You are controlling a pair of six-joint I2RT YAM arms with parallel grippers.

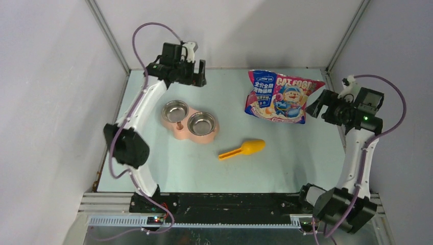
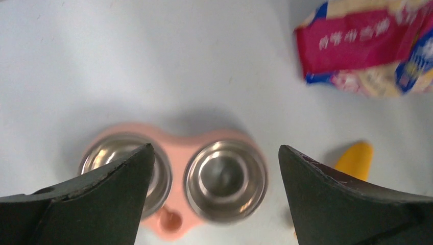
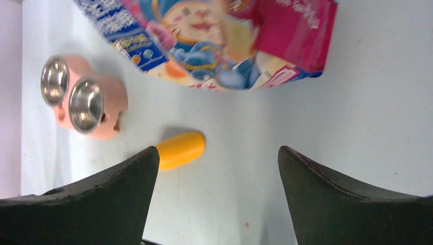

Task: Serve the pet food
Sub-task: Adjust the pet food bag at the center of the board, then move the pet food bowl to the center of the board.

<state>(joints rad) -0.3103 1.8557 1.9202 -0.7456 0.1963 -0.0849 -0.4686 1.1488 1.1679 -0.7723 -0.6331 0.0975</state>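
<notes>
The right gripper (image 3: 218, 153) hangs with its jaws wide and nothing between them, above bare worktop (image 3: 367, 112). Just off its left finger lies the orange scoop (image 3: 181, 149), flat on the worktop. Ahead of the gripper lies the food bag (image 3: 214, 46), flat and face up, with only worktop between the two; no kibble shows. Farther off to the left, past the scoop, stands the pink feeder (image 3: 110, 109).

The left gripper (image 2: 214, 153) is also spread wide and holds nothing. The feeder (image 2: 176, 148) sits right below and ahead of it, one steel bowl (image 2: 224, 178) framed between the fingers, the other partly hidden behind the left finger. The scoop's tip (image 2: 356, 159) peeks out beside the right finger. The bag lies well apart, far ahead to the right.
</notes>
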